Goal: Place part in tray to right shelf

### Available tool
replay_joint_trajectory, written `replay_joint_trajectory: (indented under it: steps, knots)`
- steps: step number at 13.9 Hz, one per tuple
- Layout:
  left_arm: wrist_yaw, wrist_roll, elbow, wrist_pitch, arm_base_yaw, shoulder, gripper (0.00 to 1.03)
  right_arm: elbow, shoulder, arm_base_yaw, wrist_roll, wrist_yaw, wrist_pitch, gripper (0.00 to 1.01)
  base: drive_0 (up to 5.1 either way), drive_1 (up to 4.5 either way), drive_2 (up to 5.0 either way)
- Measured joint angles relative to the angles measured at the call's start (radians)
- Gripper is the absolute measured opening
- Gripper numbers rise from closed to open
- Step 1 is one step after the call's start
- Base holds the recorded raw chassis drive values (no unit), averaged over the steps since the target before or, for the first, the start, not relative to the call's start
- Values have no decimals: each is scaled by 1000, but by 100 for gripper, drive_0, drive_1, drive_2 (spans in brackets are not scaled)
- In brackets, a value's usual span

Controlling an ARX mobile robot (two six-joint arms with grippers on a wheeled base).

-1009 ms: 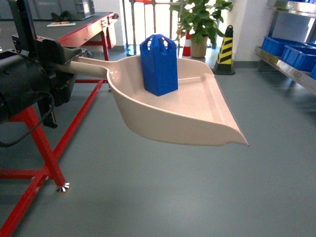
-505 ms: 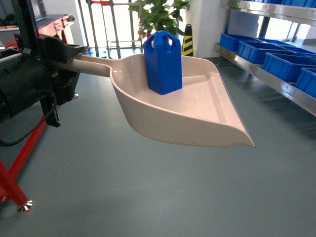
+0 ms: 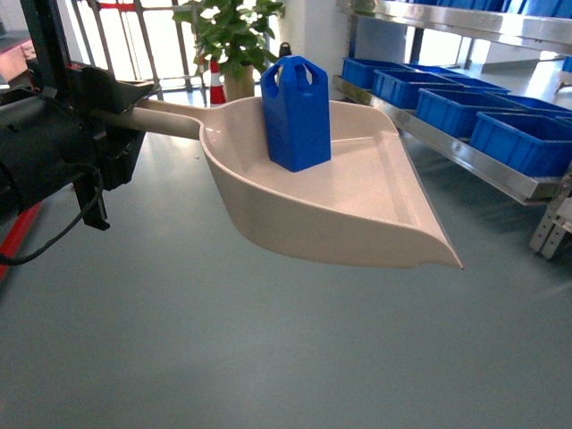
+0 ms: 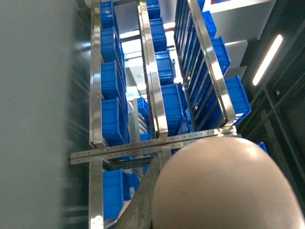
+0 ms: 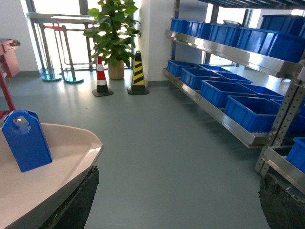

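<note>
A blue box-shaped part (image 3: 296, 113) stands upright in the beige scoop-shaped tray (image 3: 357, 210). My left gripper (image 3: 114, 118) is shut on the tray's handle and holds it level above the floor. In the left wrist view the tray (image 4: 224, 186) fills the lower right and hides the fingers. The right wrist view has the part (image 5: 26, 140) and the tray (image 5: 57, 162) at its left edge. My right gripper (image 5: 178, 202) is open and holds nothing. The shelf (image 3: 465, 134) of blue bins runs along the right.
A potted plant (image 3: 231, 36) and two traffic cones (image 5: 101, 78) (image 5: 138, 71) stand by the far wall. The shelf's perforated steel upright (image 3: 554, 219) is at the right edge. Grey floor (image 3: 268, 357) lies between me and the shelf.
The head view has swung right: the red table has almost left the frame and the shelf with blue bins looks larger and closer. The tray and the part stay steady in the left gripper.
</note>
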Motion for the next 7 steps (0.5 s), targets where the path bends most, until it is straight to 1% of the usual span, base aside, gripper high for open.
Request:
replay_joint_trajectory:
  steps: [7]
  knots:
    - [-2, 0, 0, 0, -1, 0, 14, 0, 0, 0, 0, 0, 0, 98, -160, -160, -160]
